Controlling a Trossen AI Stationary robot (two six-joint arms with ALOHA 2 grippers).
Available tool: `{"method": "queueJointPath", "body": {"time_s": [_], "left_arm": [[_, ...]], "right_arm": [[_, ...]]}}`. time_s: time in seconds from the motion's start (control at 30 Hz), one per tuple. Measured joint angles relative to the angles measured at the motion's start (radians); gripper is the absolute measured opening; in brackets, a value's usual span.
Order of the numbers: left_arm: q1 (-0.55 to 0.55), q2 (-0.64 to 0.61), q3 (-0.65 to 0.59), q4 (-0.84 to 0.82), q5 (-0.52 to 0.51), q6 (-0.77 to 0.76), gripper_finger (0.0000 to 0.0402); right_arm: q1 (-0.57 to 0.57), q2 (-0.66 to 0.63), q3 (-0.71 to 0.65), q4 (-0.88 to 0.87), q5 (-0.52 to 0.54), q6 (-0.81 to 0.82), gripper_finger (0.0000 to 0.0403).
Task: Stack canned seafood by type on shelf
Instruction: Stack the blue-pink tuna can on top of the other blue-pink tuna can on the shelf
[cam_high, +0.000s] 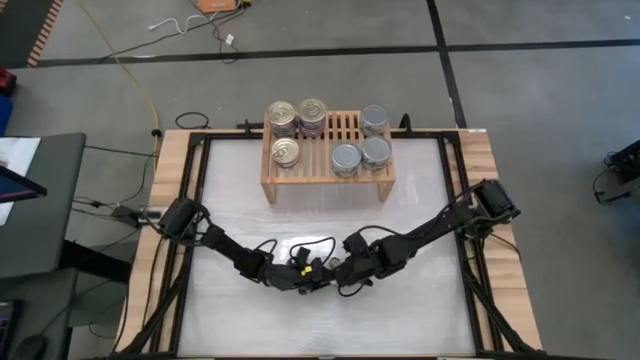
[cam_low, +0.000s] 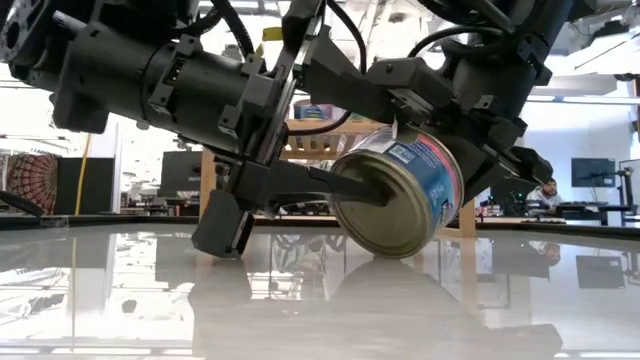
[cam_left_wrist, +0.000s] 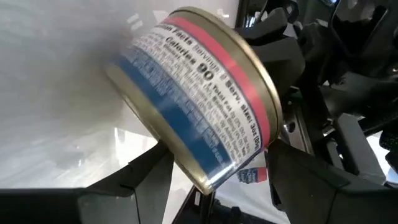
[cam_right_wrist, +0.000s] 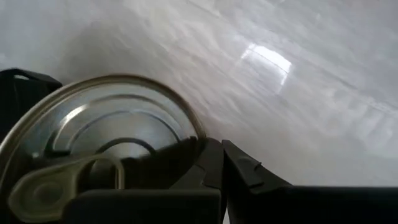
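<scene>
L gripper (cam_low: 345, 190) fingers part-open, clamped on a tilted can (cam_low: 400, 190), its low rim touching the white table (cam_high: 400, 300). R gripper (cam_high: 345, 272) fingers closed, empty, tips just beside the can's pull-ring top. Both near table's front centre, open space around. Can: gold rim, blue/red label. Shelf (cam_high: 327, 172) at back edge, well apart, w/ six cans (cam_high: 346, 158).

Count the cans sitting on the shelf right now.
6 visible on the shelf: gold-topped at and on its left; silver-topped at and on its right. Stacks may hide more beneath.
</scene>
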Motion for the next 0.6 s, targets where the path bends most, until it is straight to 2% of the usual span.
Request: {"method": "queueJointPath", "body": {"time_s": [0.3, 0.6], "left_arm": [[0.001, 0.0, 0.0, 0.019, 0.128, -0.019, 0.0226], [-0.001, 0.0, -0.003, 0.02, 0.143, -0.047, 0.0206]], "right_arm": [[0.008, 0.0, 0.0, -0.009, 0.001, 0.0, 0.0024], [0.022, -0.002, 0.002, 0.008, 0.004, 0.0, 0.0024]]}}
